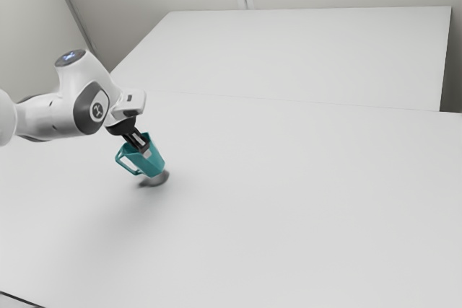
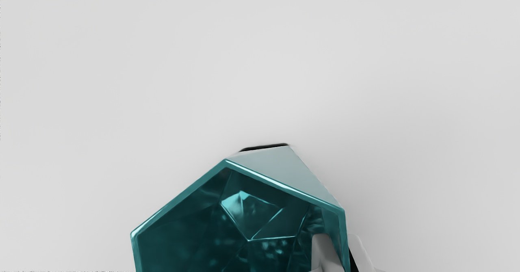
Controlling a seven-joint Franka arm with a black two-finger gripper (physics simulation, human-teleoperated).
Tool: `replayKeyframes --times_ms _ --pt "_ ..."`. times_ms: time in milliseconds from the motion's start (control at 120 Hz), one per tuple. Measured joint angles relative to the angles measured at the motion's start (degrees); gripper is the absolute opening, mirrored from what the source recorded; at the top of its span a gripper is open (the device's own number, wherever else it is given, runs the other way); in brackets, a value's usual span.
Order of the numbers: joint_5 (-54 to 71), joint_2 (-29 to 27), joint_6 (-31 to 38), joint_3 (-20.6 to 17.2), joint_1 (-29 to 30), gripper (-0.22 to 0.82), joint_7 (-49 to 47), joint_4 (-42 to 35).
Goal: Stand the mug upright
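Observation:
In the exterior view, my gripper [image 1: 146,151] reaches down to the rim of the teal faceted mug [image 1: 150,164]. The mug leans, its handle toward the exterior view's left, and its base is close to the table with a dark shadow beside it. The wrist view looks into the open mouth of the mug [image 2: 183,219]. There my gripper [image 2: 343,249] has one finger inside the mug and the other outside, pinching the wall between them. The handle is hidden in the wrist view.
The white table [image 1: 289,192] extends around the mug. A raised edge or seam crosses it farther back, and pale walls stand behind. A dark thin line lies at the exterior view's lower left corner.

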Motion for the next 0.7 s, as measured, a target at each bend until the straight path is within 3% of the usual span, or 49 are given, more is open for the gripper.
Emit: replayKeyframes --times_ms 317,367,542,700 --pt "-0.3 3.2 1.7 0.2 0.3 -0.16 -3.3 0.0" --pt "-0.6 3.3 1.8 0.1 0.4 -0.09 -3.5 0.1" --pt "-1.1 3.2 1.8 0.0 0.5 0.27 -4.3 0.3" --pt "-1.2 1.9 0.7 0.0 0.5 0.45 -4.8 1.0"
